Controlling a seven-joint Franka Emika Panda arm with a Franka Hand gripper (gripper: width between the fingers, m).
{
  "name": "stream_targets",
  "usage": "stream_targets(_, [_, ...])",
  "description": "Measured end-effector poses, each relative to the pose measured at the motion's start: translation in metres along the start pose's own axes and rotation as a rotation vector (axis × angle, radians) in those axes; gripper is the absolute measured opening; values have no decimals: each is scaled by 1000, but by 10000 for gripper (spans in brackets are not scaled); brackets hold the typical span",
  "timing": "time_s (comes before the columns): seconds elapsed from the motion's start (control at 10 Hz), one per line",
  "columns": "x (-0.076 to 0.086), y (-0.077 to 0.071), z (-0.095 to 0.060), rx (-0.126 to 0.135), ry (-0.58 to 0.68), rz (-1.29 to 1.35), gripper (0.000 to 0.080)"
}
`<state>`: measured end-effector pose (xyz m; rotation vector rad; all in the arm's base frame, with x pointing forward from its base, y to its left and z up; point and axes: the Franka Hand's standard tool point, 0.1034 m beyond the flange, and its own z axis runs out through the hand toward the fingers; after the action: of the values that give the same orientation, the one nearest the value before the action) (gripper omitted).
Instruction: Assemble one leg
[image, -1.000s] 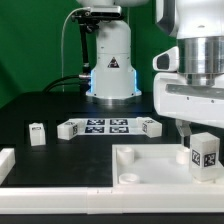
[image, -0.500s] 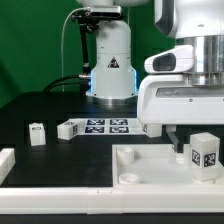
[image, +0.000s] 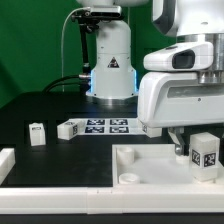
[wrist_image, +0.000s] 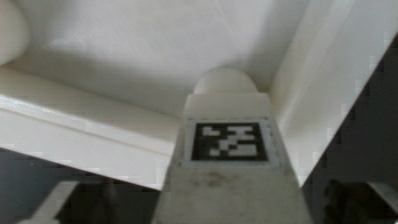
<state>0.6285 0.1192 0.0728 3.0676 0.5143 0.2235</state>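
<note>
My gripper (image: 198, 147) is open around the leg (image: 207, 155), a stubby white post with a black-and-white tag on its side. The leg stands upright on the right end of the white square panel (image: 150, 166). In the wrist view the leg (wrist_image: 226, 140) fills the space between my dark fingers (wrist_image: 71, 203), its rounded tip pointing at the panel's surface (wrist_image: 160, 45) by a raised rim.
The marker board (image: 108, 125) lies behind the panel. Three more small white legs stand near it: one far off to the exterior view's left (image: 37, 133) and one at each end of it (image: 68, 129) (image: 150, 127). A white part (image: 5, 164) sits at the left edge. The arm's base (image: 110, 60) is behind.
The hand has turned almost on the spot and looms larger. The leg has stayed at the same height.
</note>
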Motion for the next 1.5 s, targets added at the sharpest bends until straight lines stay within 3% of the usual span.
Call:
stream_targets(0.1, [0,0,0,0,0,3,401])
stream_targets(0.2, [0,0,0,0,0,3,401])
stream_targets(0.3, [0,0,0,0,0,4,292])
stream_targets(0.6, [0,0,0,2,0,64,292])
stream_targets(1.2, [-3,-4,3,-19,4,904,291])
stream_targets(1.5, [-4,-3,3,-8,0,1200,291])
